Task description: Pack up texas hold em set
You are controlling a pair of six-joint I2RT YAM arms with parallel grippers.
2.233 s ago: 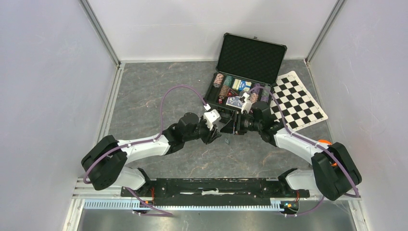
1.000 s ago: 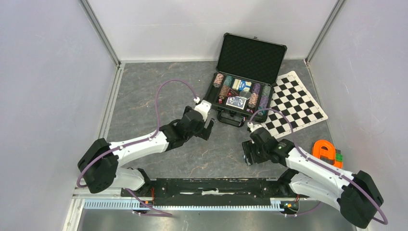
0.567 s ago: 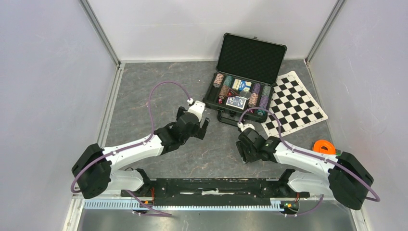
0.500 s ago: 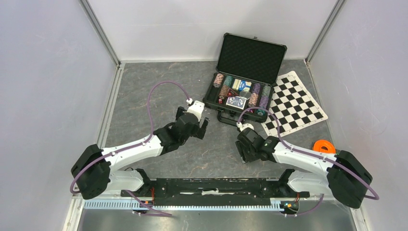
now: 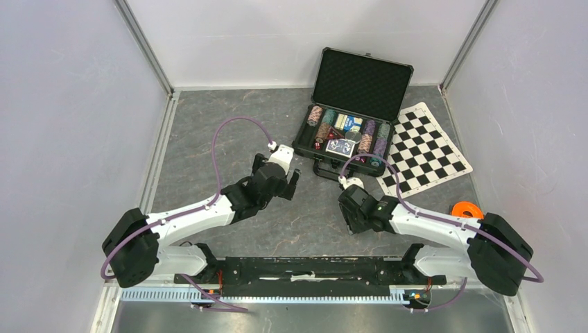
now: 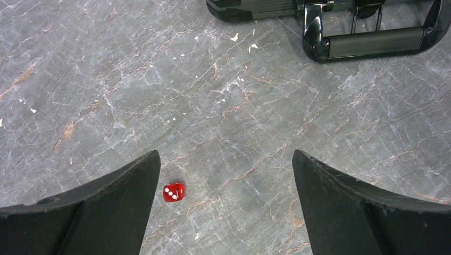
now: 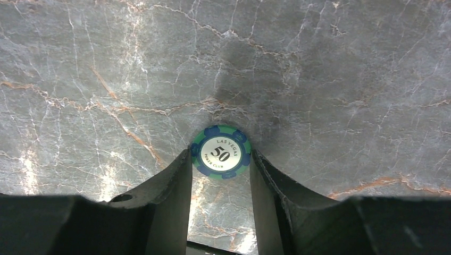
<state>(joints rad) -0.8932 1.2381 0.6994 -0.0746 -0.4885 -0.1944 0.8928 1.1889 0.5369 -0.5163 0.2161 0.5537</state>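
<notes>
1. While pinching the green-and-blue 50 chip [image 7: 221,150] across its rim with the right gripper [image 7: 220,162], centre the squeeze. Looks flat on the table [image 7: 106,64], in front of the open case [image 5: 344,142], apart from it.
2. Lift straight up before swinging. Thin edge hold, likely to pivot or pop out if jerked.
3. Carry to a chip row in the case and release low, clear of the propped lid [image 5: 362,83].
4. Leave left gripper [image 6: 226,154] spread wide and empty over the red die [image 6: 174,192] just beside one finger; probably grab that next.
5. Hard, smooth marble-look surface, so expect sliding. Plain walls on three sides. Avoid checkered mat [image 5: 423,146] right of case.
</notes>
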